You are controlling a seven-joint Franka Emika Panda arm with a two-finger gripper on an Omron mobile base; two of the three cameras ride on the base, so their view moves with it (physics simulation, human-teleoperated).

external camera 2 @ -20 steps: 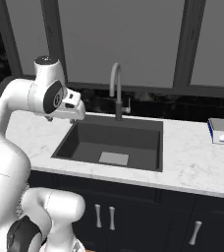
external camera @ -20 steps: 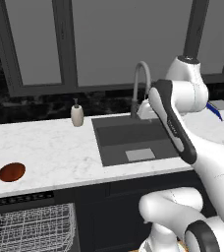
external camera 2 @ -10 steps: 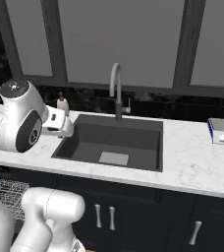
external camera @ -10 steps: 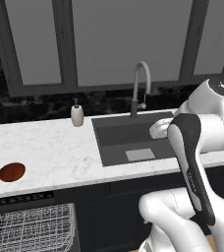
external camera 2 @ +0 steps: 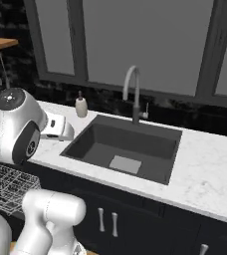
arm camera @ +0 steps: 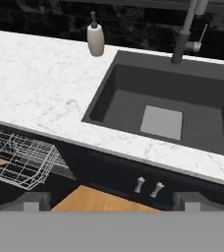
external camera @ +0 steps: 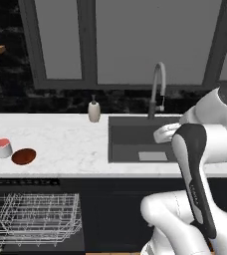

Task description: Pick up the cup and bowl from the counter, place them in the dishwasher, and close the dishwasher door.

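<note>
**Cup and bowl on the desk, rack pulled out below**

The cup point(external camera: 3, 148) stands near the left end of the white marble desk point(external camera: 60, 144), with the reddish-brown bowl point(external camera: 24, 156) just beside it to the right, close to the front edge. Under them the dishwasher point(external camera: 23, 182) is open and its white wire rack point(external camera: 33, 217) is drawn out. A soap bottle point(external camera: 94, 110) stands at the back of the desk, left of the dark sink point(external camera: 140, 144) and its faucet point(external camera: 158, 89). The jaws stand wide apart and hold nothing; the hand view looks down across sink, desk edge and rack corner
</note>
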